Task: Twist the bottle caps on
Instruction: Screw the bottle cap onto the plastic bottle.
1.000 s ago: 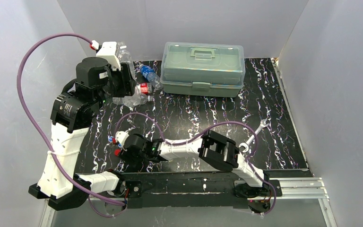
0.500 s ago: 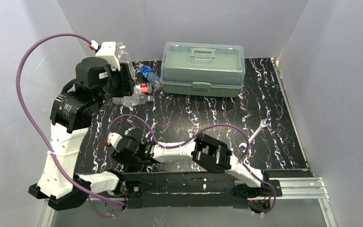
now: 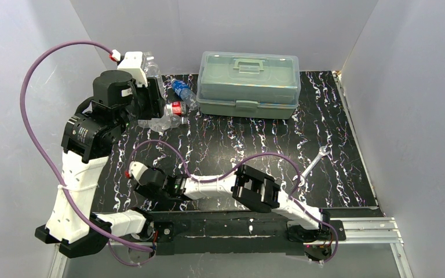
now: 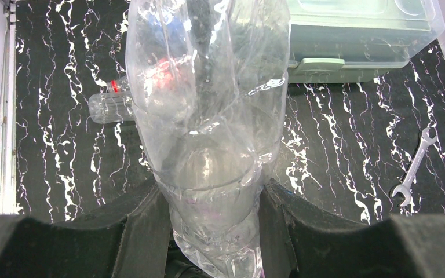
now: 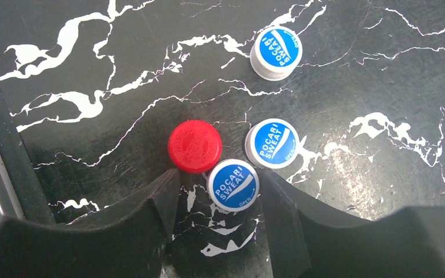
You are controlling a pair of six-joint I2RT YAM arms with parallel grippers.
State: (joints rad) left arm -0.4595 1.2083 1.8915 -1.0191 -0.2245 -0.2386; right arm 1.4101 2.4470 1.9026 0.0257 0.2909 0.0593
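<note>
Caps lie loose on the near left part of the black marbled table [image 3: 237, 139], all flat with their tops facing up: one red cap [image 5: 194, 146] and three blue-and-white caps, two of them [image 5: 233, 185] [image 5: 272, 143] touching each other just right of the red one, and the third [image 5: 276, 52] well apart, farther off. The right gripper [image 5: 220, 176] hangs low over this cluster with its jaws spread. The nearest blue-and-white cap sits between them, close against one finger and with a clear gap to the other, whose tip meets the red cap. At the far left, the left gripper [image 4: 213, 200] pinches the plain bottle [image 4: 208, 87] by its body. The bottle's long axis runs across the jaws, and I cannot tell which end is the neck. Beyond it, the red-labelled bottle [image 3: 174, 109] lies on its side, its length running roughly left to right. The blue-labelled bottle [image 3: 181, 90] also lies on its side, slanted, just beside the left end of the lidded box [image 3: 248, 84]. A wrench [image 3: 313, 167] lies on the right of the table.
</note>
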